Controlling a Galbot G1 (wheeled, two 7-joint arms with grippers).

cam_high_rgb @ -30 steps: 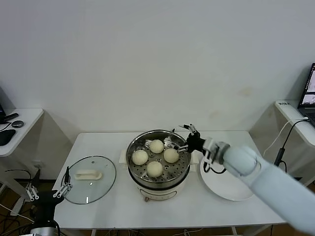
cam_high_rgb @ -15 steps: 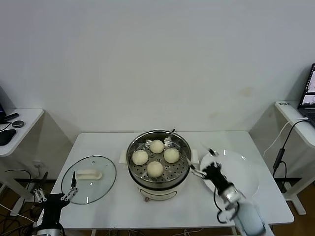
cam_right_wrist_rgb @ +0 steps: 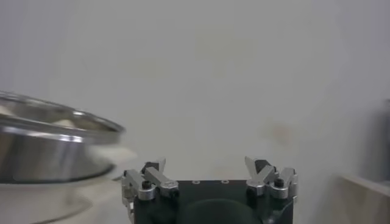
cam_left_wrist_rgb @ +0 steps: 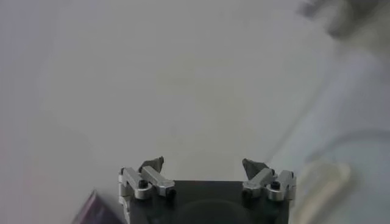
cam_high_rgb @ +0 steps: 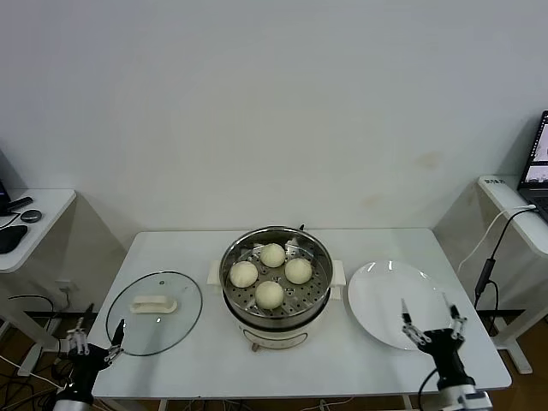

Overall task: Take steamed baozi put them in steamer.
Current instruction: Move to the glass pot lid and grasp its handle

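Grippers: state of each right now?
Left gripper: open, empty, raised at the table's front-left corner.
Right gripper: open, empty, by the plate's near rim.

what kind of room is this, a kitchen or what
Probably a lab or office set up for robot trials, not a real kitchen: a plain white table against a bare wall, side desks holding a laptop and a mouse, and only a steamer for cooking.

Setting: a lab or office test room. Evidence: a bare white wall (cam_high_rgb: 274,103); a plain rectangular white table (cam_high_rgb: 188,360); white side desks at both edges carrying an open laptop (cam_high_rgb: 539,154), a dark mouse (cam_high_rgb: 31,216) and trailing cables (cam_high_rgb: 488,257).
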